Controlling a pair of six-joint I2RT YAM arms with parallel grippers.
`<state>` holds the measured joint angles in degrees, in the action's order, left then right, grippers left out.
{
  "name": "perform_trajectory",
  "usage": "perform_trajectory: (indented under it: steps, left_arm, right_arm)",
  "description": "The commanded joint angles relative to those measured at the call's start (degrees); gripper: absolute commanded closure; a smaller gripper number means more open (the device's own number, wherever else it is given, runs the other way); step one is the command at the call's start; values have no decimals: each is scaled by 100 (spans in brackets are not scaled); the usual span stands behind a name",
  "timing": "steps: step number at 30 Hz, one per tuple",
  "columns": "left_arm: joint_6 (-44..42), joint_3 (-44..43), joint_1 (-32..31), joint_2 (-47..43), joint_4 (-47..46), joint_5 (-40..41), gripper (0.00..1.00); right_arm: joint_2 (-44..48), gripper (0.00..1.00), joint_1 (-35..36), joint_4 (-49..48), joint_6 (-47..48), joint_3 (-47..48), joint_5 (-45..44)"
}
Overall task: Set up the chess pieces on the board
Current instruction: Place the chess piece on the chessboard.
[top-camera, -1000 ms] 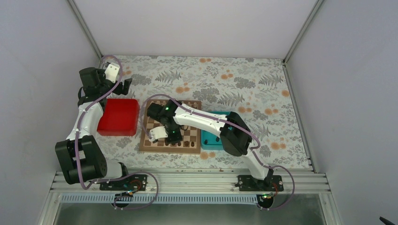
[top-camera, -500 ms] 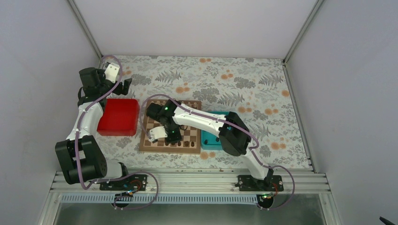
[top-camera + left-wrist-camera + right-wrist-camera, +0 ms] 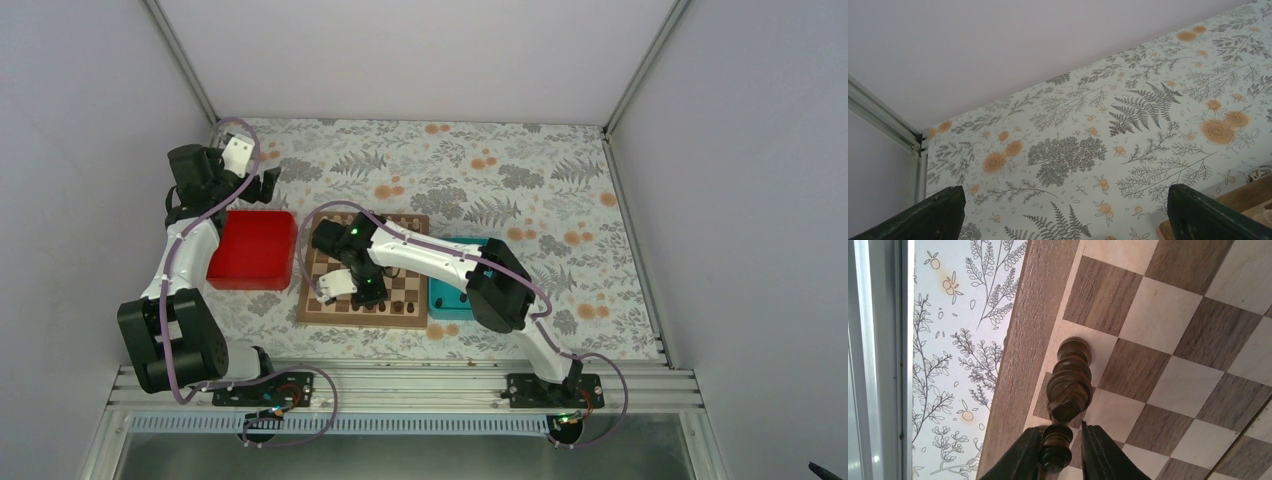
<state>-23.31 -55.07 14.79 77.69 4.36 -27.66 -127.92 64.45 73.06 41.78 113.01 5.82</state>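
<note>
The board (image 3: 360,316) lies between two trays, and my right gripper (image 3: 367,292) hangs low over its near-left part. In the right wrist view a small dark chess piece (image 3: 1056,447) stands between the fingers of the right gripper (image 3: 1060,430). The left finger touches it and a thin gap shows at the right finger (image 3: 1094,450), so the jaws are slightly open. A taller dark piece (image 3: 1070,382) stands just beyond, on a square by the board's tan border (image 3: 1023,340). My left gripper (image 3: 268,183) is wide open and holds nothing, far left above the red tray.
A red tray (image 3: 255,250) sits left of the board. At the board's right stands a teal tray (image 3: 450,305) with dark pieces (image 3: 464,297) in it, partly hidden by my right arm. The left wrist view shows floral cloth (image 3: 1068,155) and a corner of the board (image 3: 1248,192).
The right jaws have parted a little around the small dark piece. The right arm has stayed in place over the board. The left arm has not moved.
</note>
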Motion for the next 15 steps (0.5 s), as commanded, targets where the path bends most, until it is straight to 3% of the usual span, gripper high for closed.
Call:
perform_trajectory:
  steps: [1, 10, 15]
  left_arm:
    - [-26, 49, 42, -20, -199, -169, 0]
    - [-24, 25, 42, -8, -174, -198, 0]
    - [-41, -6, 42, -50, -148, -188, 0]
  right_arm:
    - [19, 73, 11, 2, -16, 40, -88]
    - [777, 55, -319, 61, -60, 1, 19]
    - [1559, 52, -1207, -8, -104, -496, -37]
